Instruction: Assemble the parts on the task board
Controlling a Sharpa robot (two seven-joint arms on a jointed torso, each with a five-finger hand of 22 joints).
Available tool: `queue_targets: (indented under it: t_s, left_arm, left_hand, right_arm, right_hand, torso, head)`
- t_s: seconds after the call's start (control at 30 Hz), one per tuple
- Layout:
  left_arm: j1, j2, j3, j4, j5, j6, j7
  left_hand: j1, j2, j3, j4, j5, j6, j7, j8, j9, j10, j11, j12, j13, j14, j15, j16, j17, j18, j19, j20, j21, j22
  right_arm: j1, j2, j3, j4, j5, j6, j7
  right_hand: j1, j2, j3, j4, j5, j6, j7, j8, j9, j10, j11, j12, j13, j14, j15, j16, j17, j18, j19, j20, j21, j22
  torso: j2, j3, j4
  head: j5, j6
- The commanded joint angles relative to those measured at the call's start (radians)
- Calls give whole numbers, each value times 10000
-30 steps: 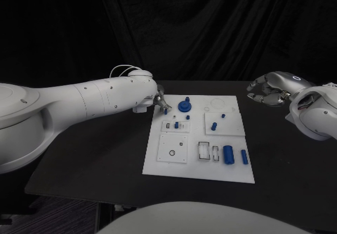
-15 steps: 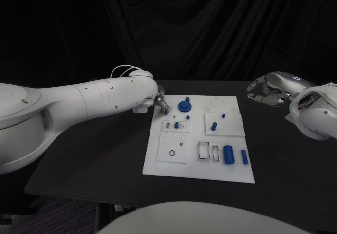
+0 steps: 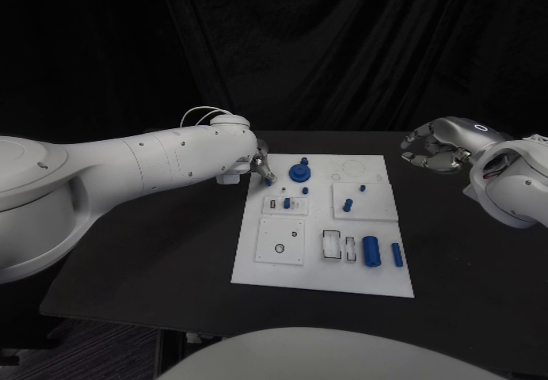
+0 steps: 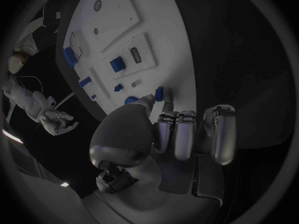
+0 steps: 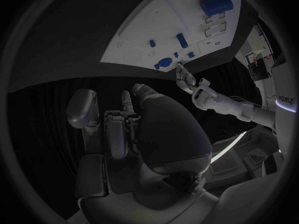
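- Black cloth hangs behind a black bench (image 3: 149, 253), with the white task board (image 3: 325, 273) lying in its middle.
- At the board's far left corner, the left hand (image 3: 258, 165) reaches down; its fingertips pinch a small blue peg (image 4: 159, 92) a little above the board's surface, the other fingers curled beside it.
- Just right of that stands a larger blue knob (image 3: 300, 172), upright on the board.
- Further along, small blue parts (image 3: 347, 205) sit on the raised white blocks, and two blue cylinders (image 3: 372, 248) lie near the board's right edge.
- Several sockets look unfilled, so I judge the assembly partly done, with the loose cylinders left to seat.
- Well right of the board, the right hand (image 3: 437, 147) hovers above the bench, fingers curled in on nothing.
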Motion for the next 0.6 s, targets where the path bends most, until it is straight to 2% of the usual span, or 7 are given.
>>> queue_targets:
  t_s: [0.03, 0.43, 0.57, 0.6]
  left_arm:
    - [-22, 35, 8, 6, 0, 113, 127]
    - [-39, 25, 8, 47, 0, 69, 223]
    - [-41, 9, 8, 63, 0, 26, 248]
    - [-41, 2, 8, 69, 0, 9, 247]
  left_hand:
    - [156, -17, 121, -70, 93, 56, -4, -68, -17, 1041, 15, 26, 2631, 1039, 12, 26, 2635, 125, 150, 30, -36, 2177]
    - [278, -90, 606, -274, 215, 83, -18, -113, -38, 1041, -1, 26, 2631, 1039, -1, 26, 2635, 130, 134, 16, -60, 2170]
    - [326, -189, 995, -441, 350, 127, -36, -103, -15, 1041, -15, 26, 2631, 1039, -15, 26, 2635, 127, 146, 2, -46, 2175]
    - [339, -285, 1268, -565, 412, 163, -52, -79, 18, 1041, -30, 26, 2631, 1039, -28, 26, 2635, 126, 151, -9, -41, 2177]
  right_arm:
    - [-28, -4, 8, 2, -33, 73, -79]
    - [-39, -8, 8, -11, -33, 108, -106]
    - [-49, -4, 8, -32, -33, 128, -119]
    - [-53, -5, 8, -36, -33, 131, -121]
  right_hand:
    - [4, -101, 52, 0, 35, -69, 22, -30, -16, 1026, 48, 25, 2632, 942, 56, -14, 2410, 122, -63, -13, -65, 1301]
    - [0, -97, 66, -4, 36, -64, 25, -27, -18, 1026, 48, 25, 2632, 941, 55, -19, 2407, 122, -61, -14, -71, 1301]
    - [0, -97, 66, -4, 36, -64, 25, -27, -18, 1026, 48, 25, 2632, 941, 55, -19, 2407, 122, -61, -14, -71, 1301]
    - [0, -97, 66, -4, 36, -64, 25, -27, -18, 1026, 48, 25, 2632, 941, 55, -19, 2407, 122, -61, -14, -71, 1301]
  torso:
    - [-4, -2, -3]
    - [4, 1, -6]
    - [6, -1, -5]
    - [5, 1, -5]
  head:
    - [8, -2]
    - [22, -2]
    - [38, -2]
    - [47, -2]
